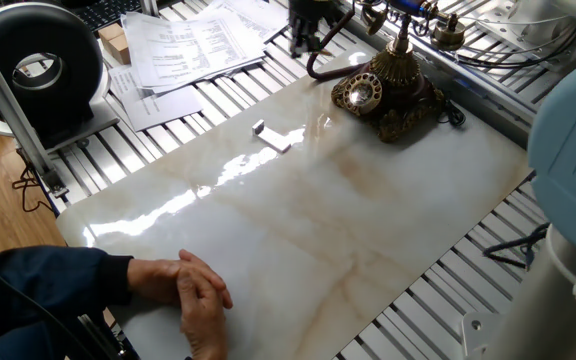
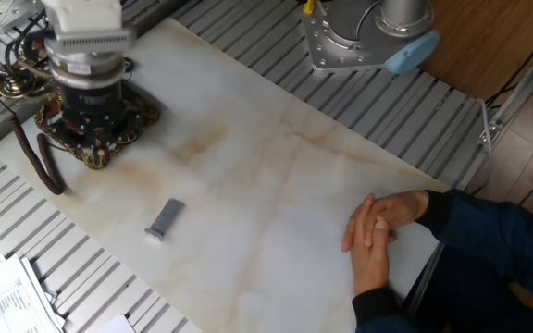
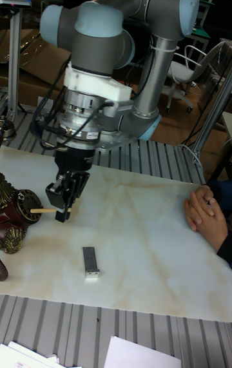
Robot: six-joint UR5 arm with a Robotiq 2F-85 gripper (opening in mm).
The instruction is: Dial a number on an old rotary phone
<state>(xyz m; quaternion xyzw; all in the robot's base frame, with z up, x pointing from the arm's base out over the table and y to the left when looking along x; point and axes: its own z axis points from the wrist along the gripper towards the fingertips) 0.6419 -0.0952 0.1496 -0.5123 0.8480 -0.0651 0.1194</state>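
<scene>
The hand [image 3: 63,203] hangs above the marble table [image 1: 298,220], its fingers closed on a thin pale stick [image 3: 44,211] that points sideways at the old rotary phone [image 1: 386,88]; the phone sits at the table's far corner just beside the hand; its round brass dial [image 1: 364,92] tilts upward from a dark carved base, the tall cradle behind.
</scene>
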